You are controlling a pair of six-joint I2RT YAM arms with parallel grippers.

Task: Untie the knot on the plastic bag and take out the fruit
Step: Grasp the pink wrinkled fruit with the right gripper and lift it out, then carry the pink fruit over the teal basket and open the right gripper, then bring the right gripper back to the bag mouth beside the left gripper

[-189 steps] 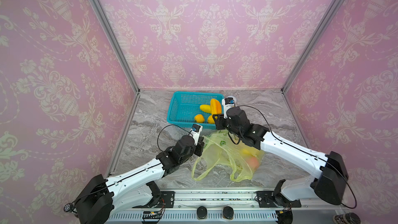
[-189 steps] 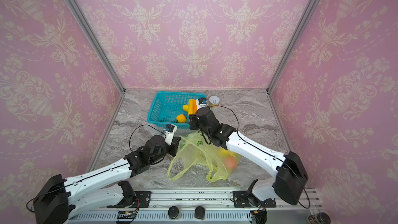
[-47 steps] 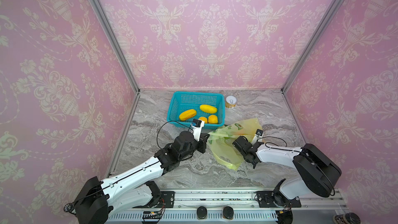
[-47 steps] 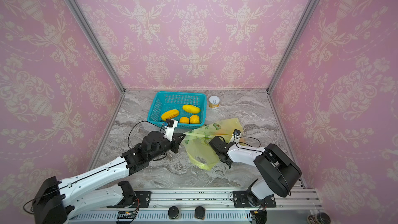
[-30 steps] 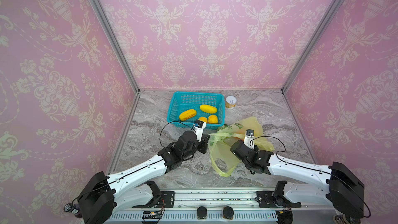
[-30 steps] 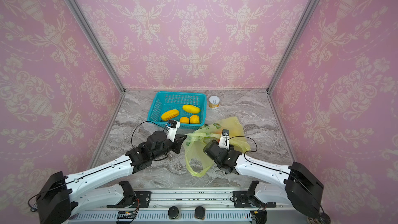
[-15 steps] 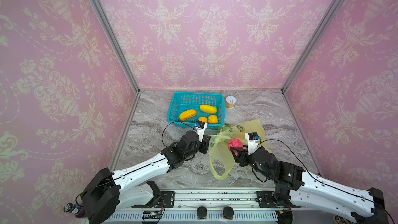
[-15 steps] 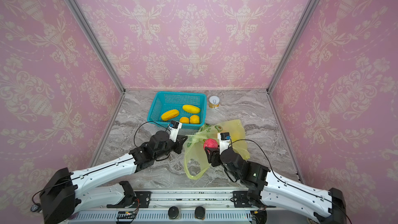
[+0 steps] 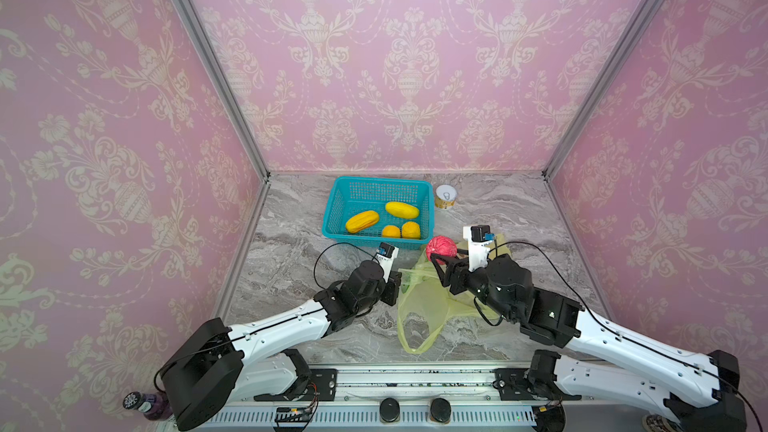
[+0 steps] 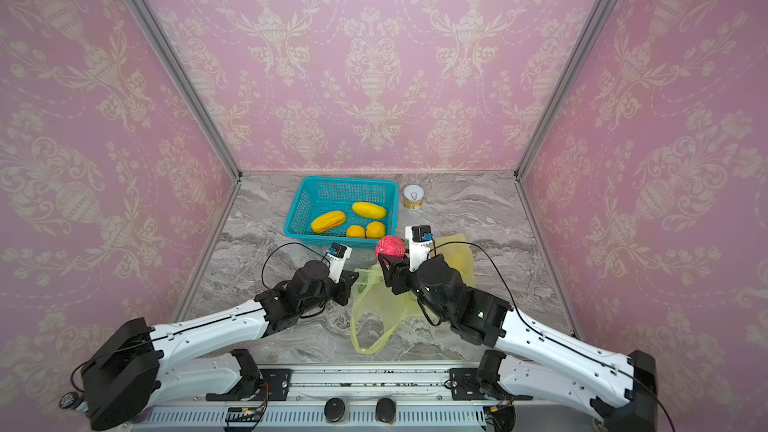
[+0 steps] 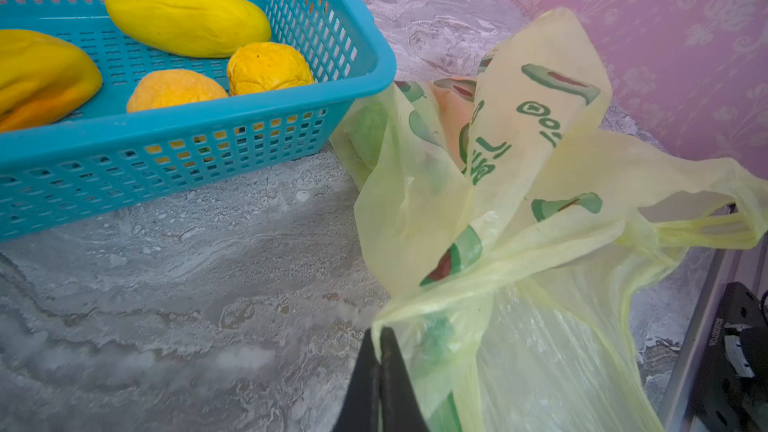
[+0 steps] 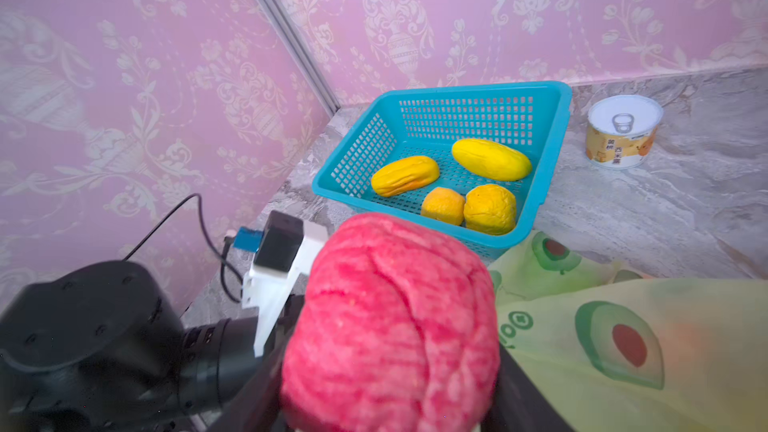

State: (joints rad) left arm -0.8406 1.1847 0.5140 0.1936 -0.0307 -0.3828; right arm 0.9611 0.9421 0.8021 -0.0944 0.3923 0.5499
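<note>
Four fruits (image 9: 361, 221) in basket (image 9: 370, 241), one pink fruit (image 9: 441, 247) held.

Your right gripper (image 9: 442, 258) clasps the pink-red fruit (image 9: 441, 246) at twelve o'clock of the plastic bag (image 9: 424, 309), five o'clock of the teal basket (image 9: 332, 218) holding four yellow and orange fruits (image 9: 362, 221). Your left gripper (image 9: 395, 284) pinches the bag's edge at ten o'clock.

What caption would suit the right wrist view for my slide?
Close-up: right gripper holds the pink-red fruit; teal basket with four yellow-orange fruits ahead, plastic bag alongside.

Pink walls (image 9: 407, 14) (cream urns) around marble floor (image 9: 511, 205).
</note>
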